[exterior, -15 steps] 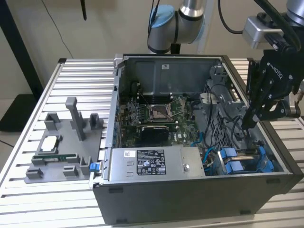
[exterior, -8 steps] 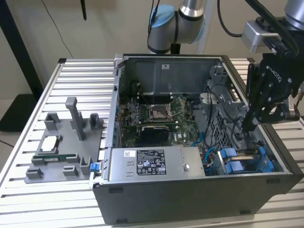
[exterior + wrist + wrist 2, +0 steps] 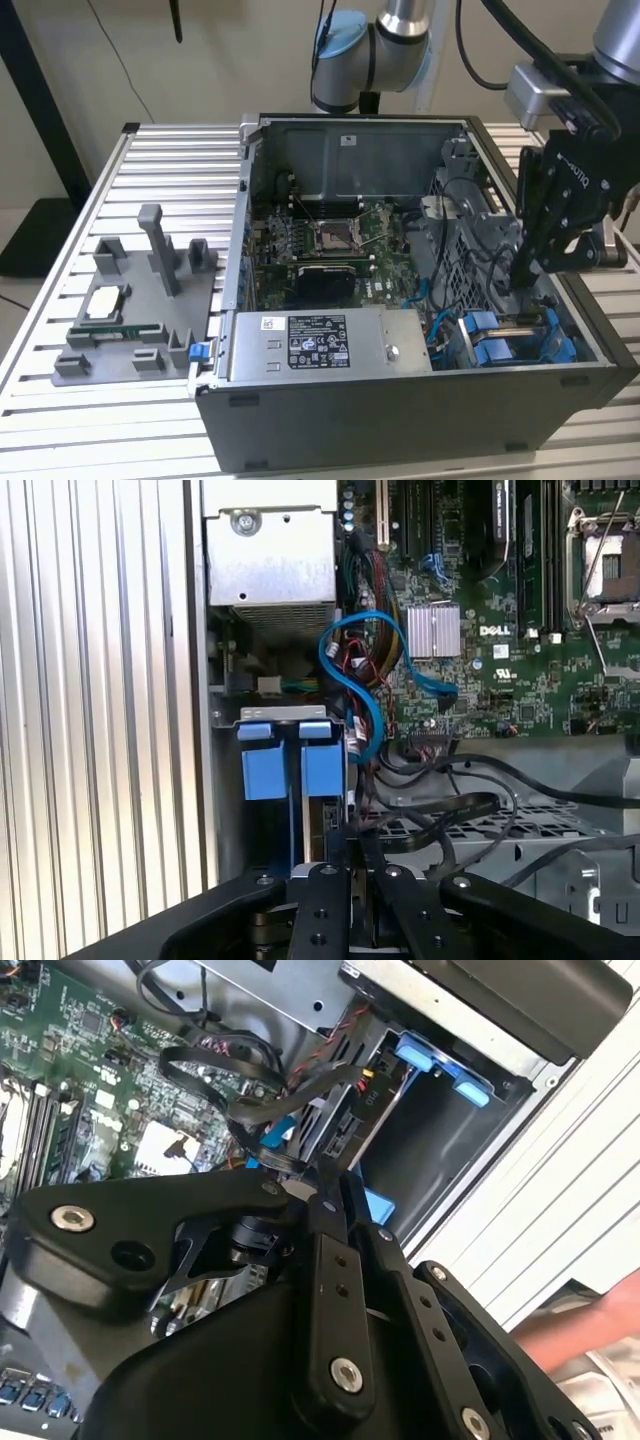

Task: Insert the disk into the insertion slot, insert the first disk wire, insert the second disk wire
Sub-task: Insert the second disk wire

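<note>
The disk's blue carrier (image 3: pixel 497 340) sits down in the insertion slot of the grey drive cage (image 3: pixel 478 245), at the case's front corner on the exterior view's right. Its blue tabs (image 3: pixel 293 768) (image 3: pixel 432 1062) show in both wrist views. My gripper (image 3: pixel 520 272) reaches down into the case just behind the carrier. Its fingers (image 3: pixel 331 1192) stand pressed together on the end of a flat black disk wire (image 3: pixel 262 1110), which loops away over the cage (image 3: pixel 455 810). A blue wire (image 3: pixel 352 670) curls loose beside the carrier.
The grey labelled power-supply box (image 3: pixel 320 345) lies along the case's front wall, with the motherboard (image 3: pixel 325 240) behind it. A grey fixture tray (image 3: pixel 130 310) with parts stands on the slatted table at the exterior view's left. A person's arm (image 3: pixel 600 1325) shows beside the case.
</note>
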Controlling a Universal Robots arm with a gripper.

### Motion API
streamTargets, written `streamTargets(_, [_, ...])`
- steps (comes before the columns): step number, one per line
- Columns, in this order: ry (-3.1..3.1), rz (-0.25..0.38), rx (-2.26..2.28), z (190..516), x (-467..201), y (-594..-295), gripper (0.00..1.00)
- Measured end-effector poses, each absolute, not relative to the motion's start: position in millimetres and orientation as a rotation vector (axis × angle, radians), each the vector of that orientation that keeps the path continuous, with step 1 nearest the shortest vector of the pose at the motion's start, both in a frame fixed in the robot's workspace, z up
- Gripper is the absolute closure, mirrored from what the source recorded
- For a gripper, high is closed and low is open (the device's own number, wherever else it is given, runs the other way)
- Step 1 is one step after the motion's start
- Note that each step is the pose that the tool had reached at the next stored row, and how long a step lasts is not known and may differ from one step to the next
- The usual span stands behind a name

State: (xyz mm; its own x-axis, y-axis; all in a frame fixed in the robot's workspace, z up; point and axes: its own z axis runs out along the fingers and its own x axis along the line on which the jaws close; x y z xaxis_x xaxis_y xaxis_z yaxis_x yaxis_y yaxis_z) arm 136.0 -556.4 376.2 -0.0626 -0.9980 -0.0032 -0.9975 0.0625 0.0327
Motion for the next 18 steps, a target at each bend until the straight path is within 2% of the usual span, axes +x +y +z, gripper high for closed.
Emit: streamTargets(18, [-2.282, -0.026, 2.143, 366.2, 136.7, -560.6, 1.00])
